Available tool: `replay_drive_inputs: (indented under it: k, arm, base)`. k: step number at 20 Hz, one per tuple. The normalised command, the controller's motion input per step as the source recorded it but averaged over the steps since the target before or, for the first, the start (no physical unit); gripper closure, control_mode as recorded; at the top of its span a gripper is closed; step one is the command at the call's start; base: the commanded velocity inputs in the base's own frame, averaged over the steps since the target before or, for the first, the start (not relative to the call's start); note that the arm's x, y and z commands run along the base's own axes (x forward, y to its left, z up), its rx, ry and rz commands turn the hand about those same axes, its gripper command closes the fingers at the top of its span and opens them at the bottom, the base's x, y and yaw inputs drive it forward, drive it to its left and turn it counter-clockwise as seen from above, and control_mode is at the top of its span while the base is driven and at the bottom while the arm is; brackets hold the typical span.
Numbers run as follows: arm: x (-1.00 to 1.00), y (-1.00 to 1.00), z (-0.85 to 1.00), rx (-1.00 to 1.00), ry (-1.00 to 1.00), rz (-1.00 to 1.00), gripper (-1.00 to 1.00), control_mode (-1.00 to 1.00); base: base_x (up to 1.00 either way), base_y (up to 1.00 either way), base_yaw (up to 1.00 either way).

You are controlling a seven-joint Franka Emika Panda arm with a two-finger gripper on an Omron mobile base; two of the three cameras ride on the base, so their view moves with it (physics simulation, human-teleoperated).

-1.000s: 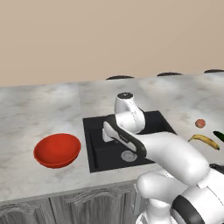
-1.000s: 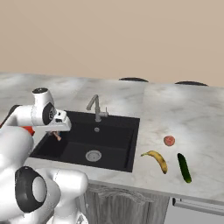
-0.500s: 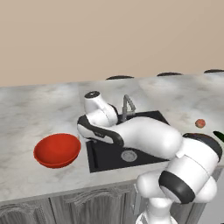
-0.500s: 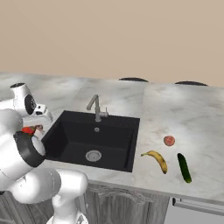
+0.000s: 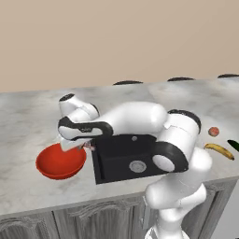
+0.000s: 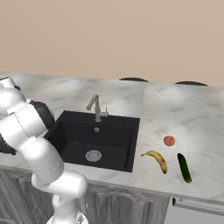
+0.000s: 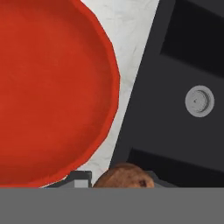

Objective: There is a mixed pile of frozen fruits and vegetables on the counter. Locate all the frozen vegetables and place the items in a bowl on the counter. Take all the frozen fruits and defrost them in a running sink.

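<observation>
Now the gripper point(image 5: 85, 145) hangs over the strip of counter point(image 5: 28, 121) between the bowl point(image 5: 59, 162) and the sink point(image 5: 125, 156), at the bowl's right rim. Its jaws are clamped on the mushroom point(image 7: 123, 176), whose brown speckled cap pokes up at the bottom of the hand view, just over the sink's left edge. In that view the bowl's red rim point(image 7: 114, 83) curves close to the sink point(image 7: 183, 52), with a narrow band of marbled counter point(image 7: 131, 26) between them; the silver drain point(image 7: 199, 101) sits well off to the side.

From the right base view, the faucet point(image 6: 96, 109) stands at the back edge of the sink point(image 6: 94, 140), and the basin holds nothing but its drain point(image 6: 93, 155). To the sink's right lie the red fruit point(image 6: 169, 140), the banana point(image 6: 157, 159) and the cucumber point(image 6: 184, 167), near one another close to the counter's front edge, with open stone point(image 6: 183, 109) behind them. The arm's bulk arches over the sink's back and right side in the left base view.
</observation>
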Motion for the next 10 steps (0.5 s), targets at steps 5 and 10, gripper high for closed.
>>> replay_drive_inputs:
  k: [5,10]
  arm:
    - [0.46,0.71,-0.24,0.00,0.02,0.06,1.00,-1.00]
    - [0.07,0.56,-0.42,0.12,0.01,-0.02,1.00,-1.00]
  base:
    - [0.00,0.00,0.00]
    - [0.00,0.00,0.00]
